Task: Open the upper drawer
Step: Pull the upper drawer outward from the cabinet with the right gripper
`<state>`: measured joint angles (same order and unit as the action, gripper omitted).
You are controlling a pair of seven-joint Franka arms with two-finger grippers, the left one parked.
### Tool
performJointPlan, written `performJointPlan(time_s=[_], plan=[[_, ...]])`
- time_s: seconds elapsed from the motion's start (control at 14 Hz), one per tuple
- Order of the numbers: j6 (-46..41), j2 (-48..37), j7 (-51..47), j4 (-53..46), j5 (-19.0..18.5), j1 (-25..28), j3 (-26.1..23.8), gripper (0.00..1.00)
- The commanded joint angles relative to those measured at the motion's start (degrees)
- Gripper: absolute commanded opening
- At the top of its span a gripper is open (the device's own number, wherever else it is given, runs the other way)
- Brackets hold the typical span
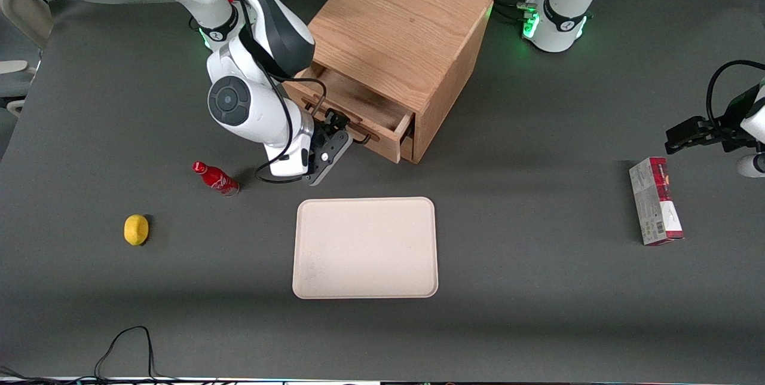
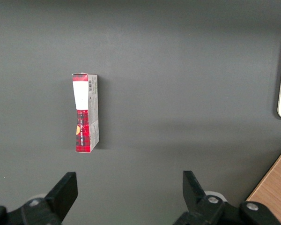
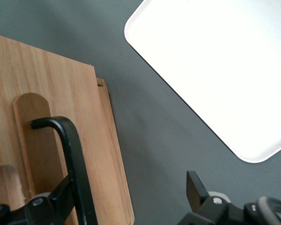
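The upper drawer (image 1: 358,101) of the oak cabinet (image 1: 400,32) is pulled partway out, and its inside shows. Its thin black bar handle (image 1: 360,136) runs along the drawer front. My right gripper (image 1: 342,129) is at that handle, in front of the drawer. In the right wrist view the gripper (image 3: 129,187) is open wide. One of its fingers (image 3: 61,190) sits against the handle (image 3: 75,159) on the drawer front (image 3: 51,103). The other finger (image 3: 193,185) hangs over bare table, apart from the drawer. A sliver of the lower drawer (image 1: 407,148) shows beneath.
A beige tray (image 1: 364,247) lies nearer the front camera than the cabinet and shows in the right wrist view (image 3: 215,61). A red bottle (image 1: 215,177) and a lemon (image 1: 136,229) lie toward the working arm's end. A red-and-white carton (image 1: 654,208) lies toward the parked arm's end.
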<state>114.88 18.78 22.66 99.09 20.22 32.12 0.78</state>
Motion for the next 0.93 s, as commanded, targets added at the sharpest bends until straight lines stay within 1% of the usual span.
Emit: performJointPlan(time_s=[0.0,0.86], plan=[[-0.5,1.5,3.3,-1.6,0.6,-0.8,0.1,1.00],[-1.4,2.4,7.1,-3.0,0.5,-5.1,0.1,1.00]])
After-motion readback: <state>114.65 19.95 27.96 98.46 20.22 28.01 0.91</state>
